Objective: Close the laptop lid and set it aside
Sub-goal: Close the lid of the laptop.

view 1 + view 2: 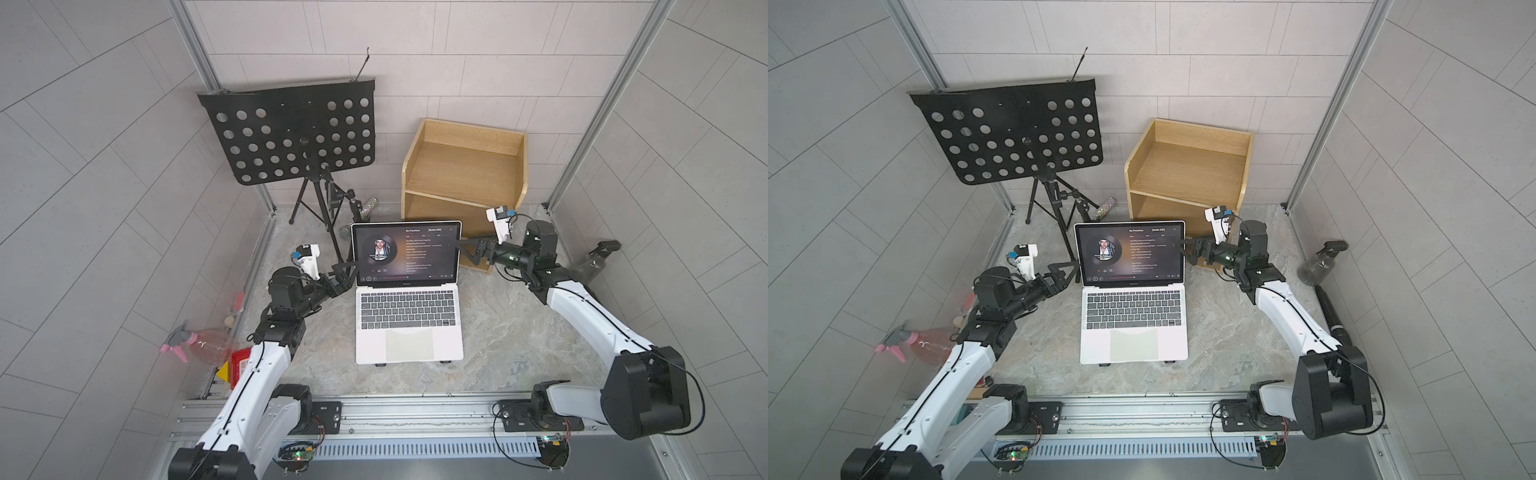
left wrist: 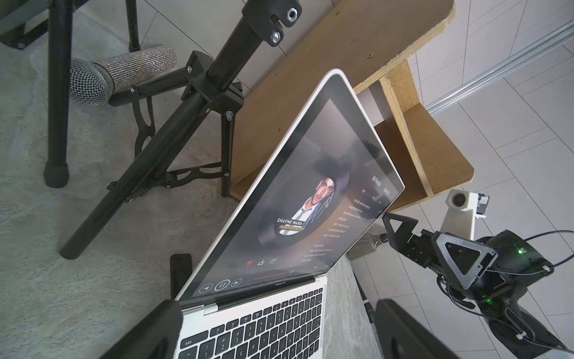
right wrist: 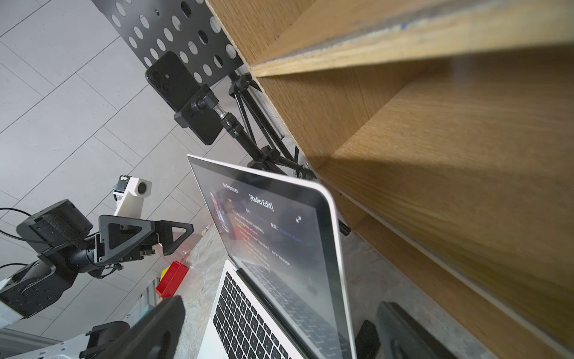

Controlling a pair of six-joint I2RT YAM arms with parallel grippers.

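Your laptop [image 1: 409, 332] sits at the centre of the marbled grey, stone-look tabletop [image 1: 519, 345]. It is a slim silver-white slab with black keys and a broad pale trackpad, and it is propped on small black feet [image 1: 380, 364] at its 6 o'clock edge. The laptop lid [image 1: 406, 253] stands open, close to upright. Its glossy, black-bordered display has rounded corners and is lit with a music player showing a vinyl-disc cover and lines of lyrics. Your left gripper [image 1: 348, 272] is at the lid's 9 o'clock edge with its black triangular-frame fingers spread wide. In the left wrist view the lid's edge lies between them, though you cannot tell whether either one touches it. Your right gripper [image 1: 464, 248] sits at the lid's 3 o'clock edge, jaws likewise wide apart and pinching nothing. At 11 o'clock from the laptop stands a black music stand [image 1: 295, 133], a flat metal desk punched with round holes on a tubular tripod. A rhinestone-coated microphone [image 2: 124, 71] with a wire-mesh head lies among its legs. At 1 o'clock is an open two-tier wooden shelf box [image 1: 465, 166] with a smooth grain. A translucent pink spray bottle [image 1: 199, 345] lies at 8 o'clock.
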